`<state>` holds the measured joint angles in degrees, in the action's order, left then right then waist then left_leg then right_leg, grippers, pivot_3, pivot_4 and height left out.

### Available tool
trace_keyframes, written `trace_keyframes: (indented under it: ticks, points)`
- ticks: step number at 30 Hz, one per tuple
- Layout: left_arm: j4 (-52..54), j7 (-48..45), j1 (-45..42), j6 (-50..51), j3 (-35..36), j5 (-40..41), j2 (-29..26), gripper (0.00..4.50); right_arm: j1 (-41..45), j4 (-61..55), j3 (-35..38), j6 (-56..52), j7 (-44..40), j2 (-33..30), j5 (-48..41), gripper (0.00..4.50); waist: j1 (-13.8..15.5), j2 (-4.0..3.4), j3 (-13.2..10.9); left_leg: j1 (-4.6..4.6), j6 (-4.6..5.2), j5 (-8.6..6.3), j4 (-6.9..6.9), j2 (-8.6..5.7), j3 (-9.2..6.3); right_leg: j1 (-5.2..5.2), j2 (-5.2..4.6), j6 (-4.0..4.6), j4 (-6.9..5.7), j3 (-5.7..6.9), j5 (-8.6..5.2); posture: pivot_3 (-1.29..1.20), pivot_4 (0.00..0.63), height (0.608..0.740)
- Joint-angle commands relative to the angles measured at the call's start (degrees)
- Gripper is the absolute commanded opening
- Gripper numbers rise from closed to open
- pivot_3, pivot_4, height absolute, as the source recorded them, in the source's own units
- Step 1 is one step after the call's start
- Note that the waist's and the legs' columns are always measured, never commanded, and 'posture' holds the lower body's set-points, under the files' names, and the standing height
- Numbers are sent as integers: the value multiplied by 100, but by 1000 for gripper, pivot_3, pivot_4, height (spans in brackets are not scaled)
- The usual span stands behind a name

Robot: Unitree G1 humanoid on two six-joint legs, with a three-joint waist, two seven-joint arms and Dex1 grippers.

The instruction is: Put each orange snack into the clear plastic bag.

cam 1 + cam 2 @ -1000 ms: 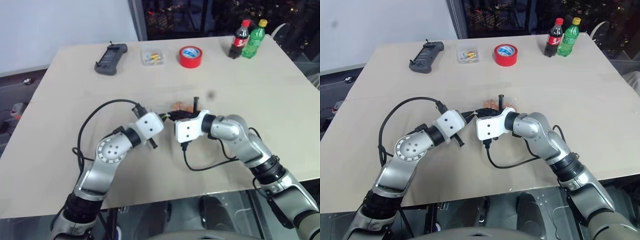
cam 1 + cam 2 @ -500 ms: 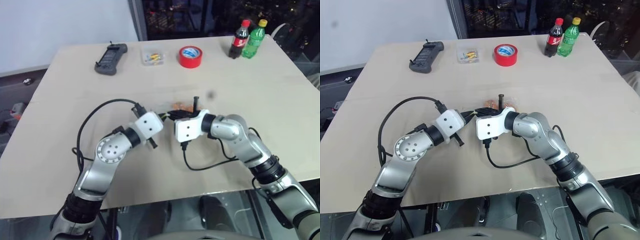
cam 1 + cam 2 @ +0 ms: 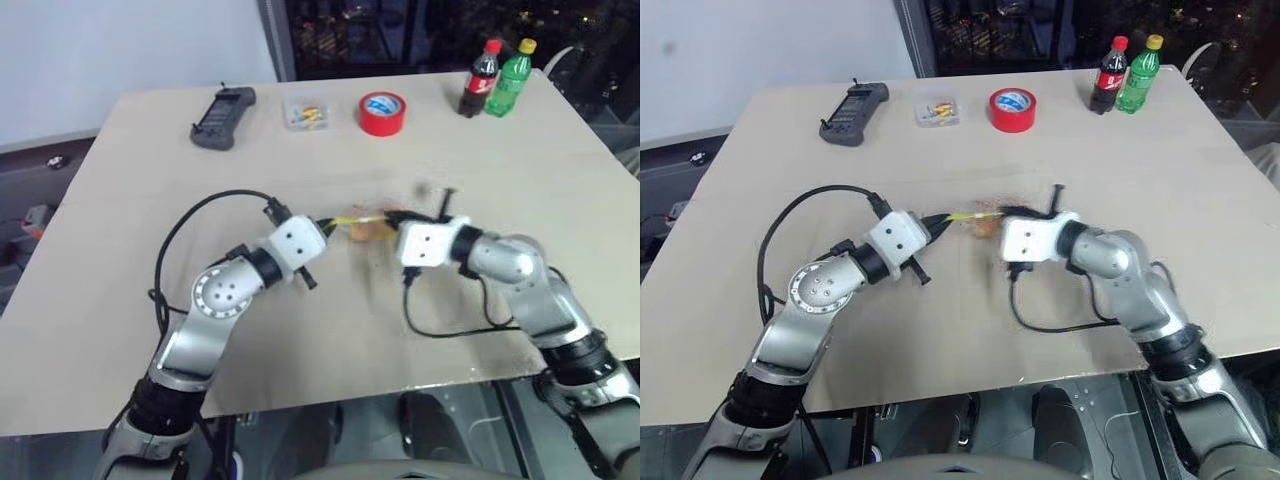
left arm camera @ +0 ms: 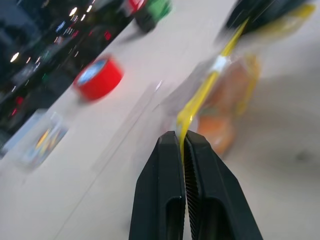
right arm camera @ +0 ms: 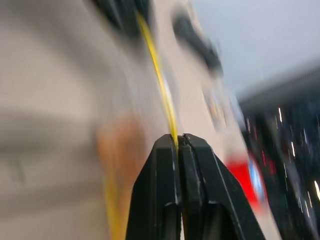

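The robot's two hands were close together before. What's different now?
The right gripper slid away to the robot's right, still pinching the clear plastic bag by its yellow seal strip, so the strip is pulled out between the two grippers. The left gripper kept still, pinching the other end. An orange snack sits inside.

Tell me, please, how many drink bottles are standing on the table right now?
2: a red-capped cola bottle and a yellow-capped green soda bottle, upright side by side at the table's far right corner, the cola on the left. No others are visible.
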<state>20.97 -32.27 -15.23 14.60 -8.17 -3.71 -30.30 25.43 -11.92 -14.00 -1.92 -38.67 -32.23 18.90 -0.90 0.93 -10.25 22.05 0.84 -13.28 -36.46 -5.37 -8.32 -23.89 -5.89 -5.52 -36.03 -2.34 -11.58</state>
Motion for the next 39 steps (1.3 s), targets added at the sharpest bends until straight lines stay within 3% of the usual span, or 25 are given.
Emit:
trace_keyframes:
  ticks: [1, 7, 12, 19, 22, 28, 33, 39]
  points:
    - [-312, 177, -114, -31, 569, 61, -126, 0, -218, -4, 872, -288, 260, -457, -15, 74, 10, -1, 0, 1, 0, 0, 0, 0, 0, 0, 0, 0, 0, 0, 0, 0, 150, 740]
    - [-716, 109, -349, -237, 676, 152, -162, 0, -229, 260, 1176, -335, 541, -830, 68, 74, 7, 0, 0, 1, 0, 1, -1, -4, 9, 1, -2, -1, 6, -1, 0, 0, 150, 740]
    - [-1321, 104, -1056, -401, 624, 187, 11, 0, 349, 684, 1093, -185, 695, -747, 64, 74, 6, 0, -1, 3, -3, 3, -2, -1, 18, 2, -2, -1, 6, 0, 1, 0, 150, 740]
    - [-1704, -6, -1466, -523, 633, 252, 32, 0, 377, -319, 1192, -1049, -256, -415, -1307, 74, 1, 1, 0, 13, -5, 3, -2, -1, 7, -3, -3, -1, 14, 1, 1, 0, 150, 740]
    - [-1732, -7, -1432, -559, 612, 233, 56, 0, 253, -911, 1113, -1645, -322, -193, -1674, 886, 6, 1, 0, 40, -1, 1, -6, -4, -3, -26, -6, -1, 17, 1, 1, 0, 150, 740]
    - [-1567, -78, -1291, -551, 508, 145, 3, 0, 48, -1524, 815, -2059, -103, 110, -1677, 3894, 13, 0, 0, 77, -1, 1, -20, -10, -4, -61, -9, -1, 3, 0, 3, 0, 150, 740]
    - [-1303, -132, -1160, -647, 318, 9, 12, 0, 429, -1654, 212, -2415, 57, 574, -1552, 3894, -17, 0, 0, 77, -2, 2, -19, -9, 2, -73, -7, 0, -12, -6, 3, 0, 150, 740]
    - [-855, -111, -949, -558, 214, -56, 12, 0, 1118, -971, -473, -2710, 419, 1378, -1251, 3894, -9, 0, 1, 77, -2, 2, -31, -11, 3, -78, -7, 1, -31, -8, 3, 0, 150, 740]
